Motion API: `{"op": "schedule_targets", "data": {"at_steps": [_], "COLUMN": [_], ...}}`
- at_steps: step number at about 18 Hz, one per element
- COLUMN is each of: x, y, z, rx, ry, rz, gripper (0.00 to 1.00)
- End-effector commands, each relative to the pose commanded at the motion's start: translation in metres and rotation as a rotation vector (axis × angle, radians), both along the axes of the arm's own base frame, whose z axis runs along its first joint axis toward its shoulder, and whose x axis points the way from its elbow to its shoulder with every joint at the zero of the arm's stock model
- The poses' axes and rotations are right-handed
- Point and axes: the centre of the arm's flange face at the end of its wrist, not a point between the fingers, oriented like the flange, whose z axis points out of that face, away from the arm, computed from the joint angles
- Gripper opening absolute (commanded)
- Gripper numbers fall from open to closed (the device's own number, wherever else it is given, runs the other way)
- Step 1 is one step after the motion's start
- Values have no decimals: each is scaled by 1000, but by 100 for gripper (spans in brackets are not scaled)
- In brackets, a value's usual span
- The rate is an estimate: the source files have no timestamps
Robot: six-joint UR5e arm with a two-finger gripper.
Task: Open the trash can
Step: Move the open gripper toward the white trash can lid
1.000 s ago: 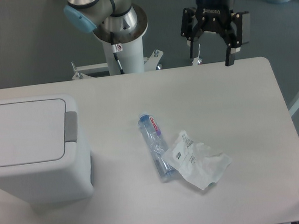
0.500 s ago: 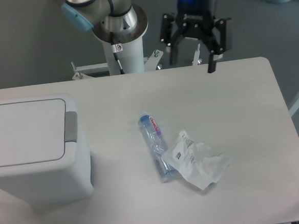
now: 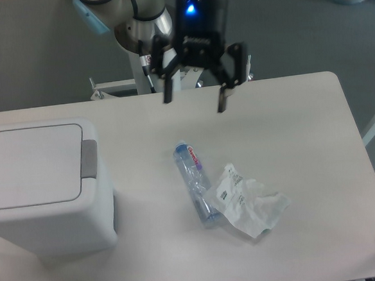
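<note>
One trash can (image 3: 39,189), latch rightward

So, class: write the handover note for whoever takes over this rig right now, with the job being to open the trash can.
Gripper: open, empty, hanging above the table's far edge, well away from the bin.
Trash can: on the table's left side, lid flat and shut, grey latch on the lid's right edge, untouched.
Also on the table: a plastic bottle lying on its side and a crumpled wrapper against it, both in the middle.
Done: nothing on the bin so far.
Left: bring the gripper over to the latch, press it, get the lid up.
</note>
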Motion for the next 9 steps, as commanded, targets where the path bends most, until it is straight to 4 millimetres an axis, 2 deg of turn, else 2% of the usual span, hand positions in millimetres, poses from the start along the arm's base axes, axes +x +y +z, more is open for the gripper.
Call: {"op": "schedule_targets", "data": {"at_steps": [5, 9], "x": [23, 35], "y": [32, 41], "z": [-21, -36], "rx": [-18, -34], "ry": [-96, -140], "rz": [0, -3], "gripper": [100, 100]}}
